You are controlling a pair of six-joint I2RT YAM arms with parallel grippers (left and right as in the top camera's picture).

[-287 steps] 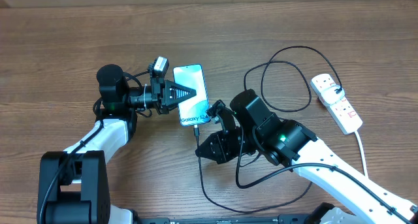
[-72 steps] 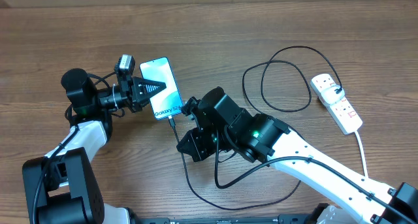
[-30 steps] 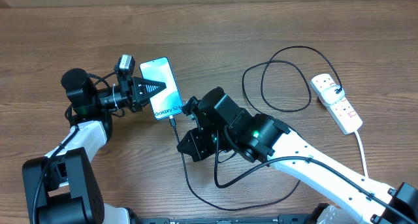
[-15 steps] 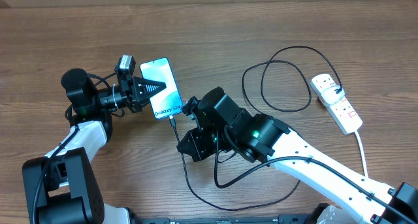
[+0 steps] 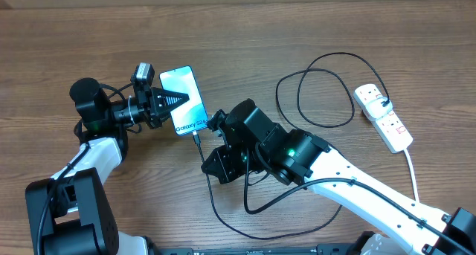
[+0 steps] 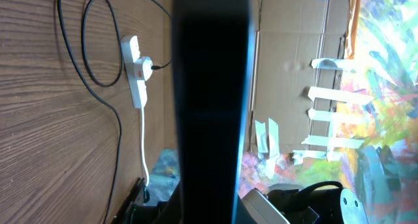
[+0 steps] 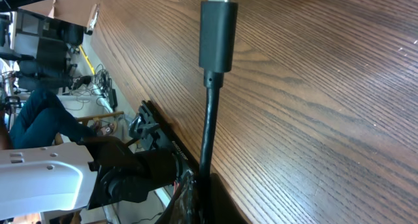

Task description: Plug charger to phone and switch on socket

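Note:
The phone (image 5: 186, 99) lies with its light screen up, its "Galaxy" end toward the lower right. My left gripper (image 5: 172, 99) is shut on it from the left. In the left wrist view the phone (image 6: 209, 106) is a dark band edge-on between the jaws. My right gripper (image 5: 207, 160) is shut on the charger cable (image 5: 210, 195) just behind the connector (image 5: 195, 137), which sits at the phone's lower end. I cannot tell whether it is inserted. In the right wrist view the connector (image 7: 217, 34) points up, away from the gripper (image 7: 204, 185). The socket (image 5: 383, 117) lies far right.
The black cable loops (image 5: 320, 88) across the wooden table to a white plug (image 5: 379, 101) in the socket. The socket's thick white cord (image 5: 410, 169) runs to the front edge. The socket also shows in the left wrist view (image 6: 134, 70).
Since the earliest frame both arms have shifted left with the phone and the cable end. Over the last two seconds nothing has visibly moved.

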